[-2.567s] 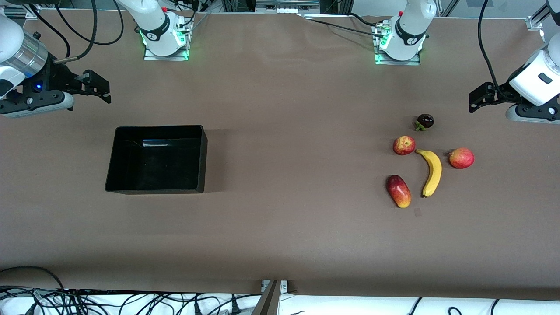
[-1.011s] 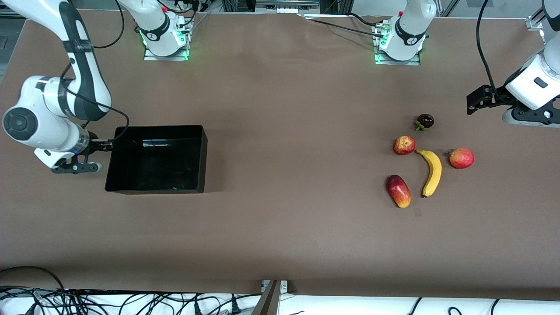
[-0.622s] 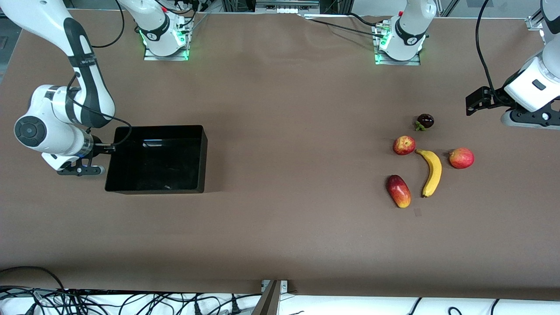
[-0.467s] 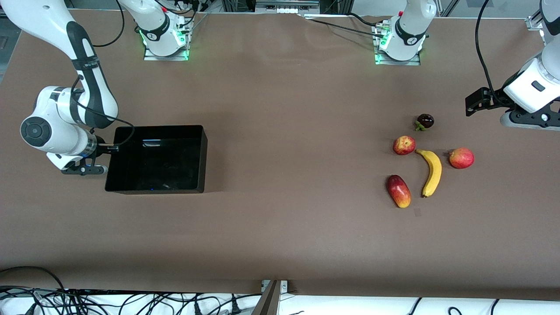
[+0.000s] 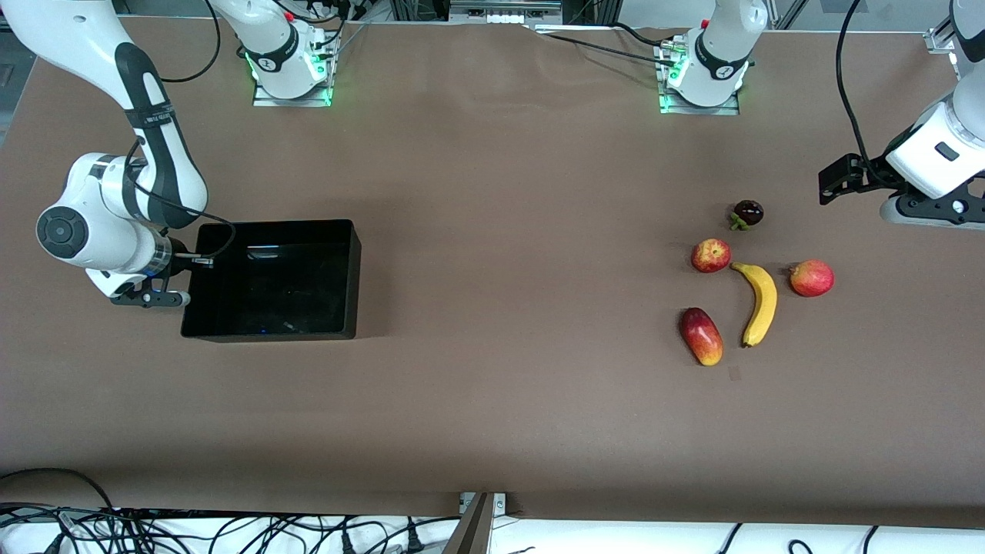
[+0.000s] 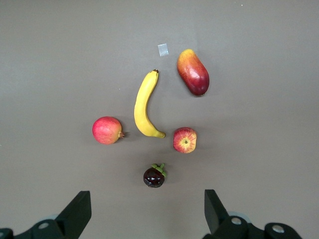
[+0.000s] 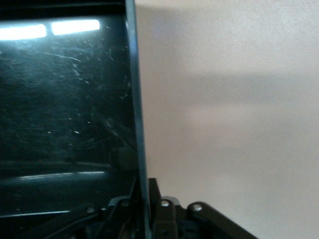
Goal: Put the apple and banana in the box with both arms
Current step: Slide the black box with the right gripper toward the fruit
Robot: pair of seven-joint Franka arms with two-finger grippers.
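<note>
The black open-top box (image 5: 273,225) lies toward the right arm's end of the table with nothing in it. My right gripper (image 5: 194,261) is shut on the box's end wall (image 7: 135,99), one finger inside and one outside (image 7: 144,199). The apple (image 5: 710,255) (image 6: 185,140) and the curved yellow banana (image 5: 760,303) (image 6: 144,105) lie side by side on the table toward the left arm's end. My left gripper (image 5: 835,178) (image 6: 147,208) hangs open over bare table beside the fruit group, holding nothing.
A dark purple fruit with a green cap (image 5: 747,213) (image 6: 154,176) lies farther from the front camera than the apple. A red-orange round fruit (image 5: 812,278) (image 6: 106,130) sits beside the banana. An oblong red-and-yellow fruit (image 5: 701,336) (image 6: 193,72) lies nearest the front camera.
My right gripper has shut on the box's end wall, and the box has shifted slightly toward the right arm's end. The left arm has hardly moved.
</note>
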